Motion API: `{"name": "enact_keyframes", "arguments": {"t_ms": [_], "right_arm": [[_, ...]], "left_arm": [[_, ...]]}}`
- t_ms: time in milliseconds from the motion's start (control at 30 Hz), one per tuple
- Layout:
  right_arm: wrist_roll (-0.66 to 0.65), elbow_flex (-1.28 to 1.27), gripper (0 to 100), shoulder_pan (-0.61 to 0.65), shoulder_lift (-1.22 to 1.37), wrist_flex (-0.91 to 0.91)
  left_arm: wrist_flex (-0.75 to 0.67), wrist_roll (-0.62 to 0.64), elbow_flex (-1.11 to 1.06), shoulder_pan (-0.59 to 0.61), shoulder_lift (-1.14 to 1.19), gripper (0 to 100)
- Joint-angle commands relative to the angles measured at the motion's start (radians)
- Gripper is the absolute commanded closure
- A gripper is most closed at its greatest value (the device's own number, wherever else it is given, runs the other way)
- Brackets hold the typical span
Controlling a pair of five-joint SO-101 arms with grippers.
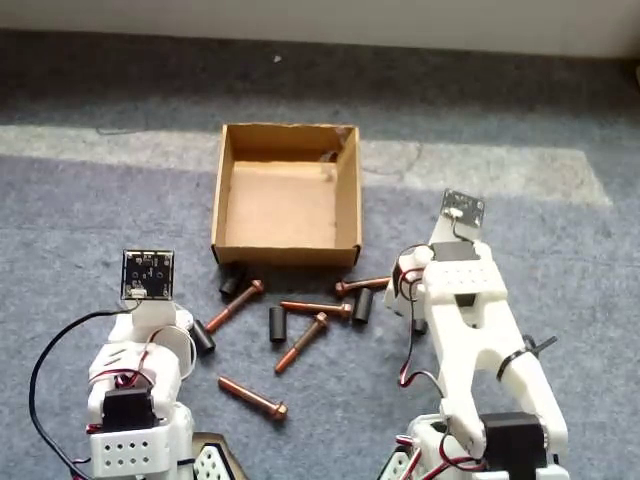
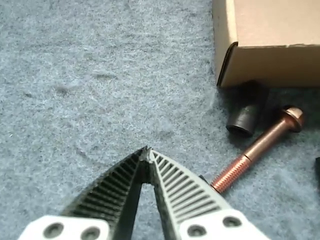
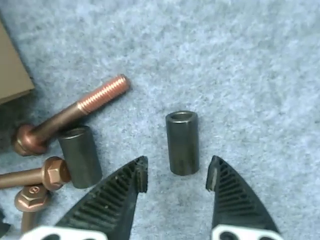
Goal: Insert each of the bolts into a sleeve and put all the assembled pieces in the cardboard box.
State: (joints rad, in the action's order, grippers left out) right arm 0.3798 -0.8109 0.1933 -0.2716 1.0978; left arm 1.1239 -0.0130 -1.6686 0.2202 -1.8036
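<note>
My right gripper (image 3: 177,172) is open low over the carpet. A black sleeve (image 3: 182,142) lies just ahead of it, its near end between the fingertips. Another sleeve (image 3: 80,156) lies beside a copper bolt (image 3: 75,112). My left gripper (image 2: 146,152) is shut on nothing over bare carpet. A bolt (image 2: 260,145) and a sleeve (image 2: 245,115) lie off to its side by the cardboard box (image 2: 265,45). In the high view the cardboard box (image 1: 225,190) stands open with nothing in it. Several bolts (image 1: 317,309) and sleeves (image 1: 277,323) lie scattered in front of it.
Grey carpet covers the whole table. The left arm (image 1: 135,380) stands at the near left and the right arm (image 1: 465,300) at the near right, with the loose parts between them. Two bolt heads (image 3: 52,172) lie close to the right gripper's finger.
</note>
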Motion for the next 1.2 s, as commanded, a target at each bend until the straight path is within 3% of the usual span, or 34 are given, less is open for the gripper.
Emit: {"name": "enact_keyframes", "arguments": {"t_ms": [0,133,300,600,833,1000,1167], "right_arm": [[-0.014,0.065,80.9,-0.015,0.091,0.002],[-0.017,0.125,85.2,-0.016,0.179,0.002],[-0.114,0.174,93.9,-0.024,0.226,0.002],[-0.184,0.171,98.9,-0.077,0.211,0.013],[-0.233,0.062,99.5,0.005,-0.162,0.124],[-0.23,-0.12,99.5,0.005,-0.484,0.068],[-0.127,-0.295,99.5,0.002,-0.693,-0.024]], "left_arm": [[-0.012,0.005,0.004,0.01,-0.013,99],[-0.012,0.005,0.004,0.01,-0.013,99],[-0.012,0.005,0.004,0.01,-0.013,99],[-0.012,0.005,0.004,0.01,-0.013,99],[-0.012,0.0,0.031,0.042,-0.013,99],[0.017,-0.304,0.119,0.134,-0.012,99],[0.072,-0.318,0.283,0.13,-0.002,99]]}}
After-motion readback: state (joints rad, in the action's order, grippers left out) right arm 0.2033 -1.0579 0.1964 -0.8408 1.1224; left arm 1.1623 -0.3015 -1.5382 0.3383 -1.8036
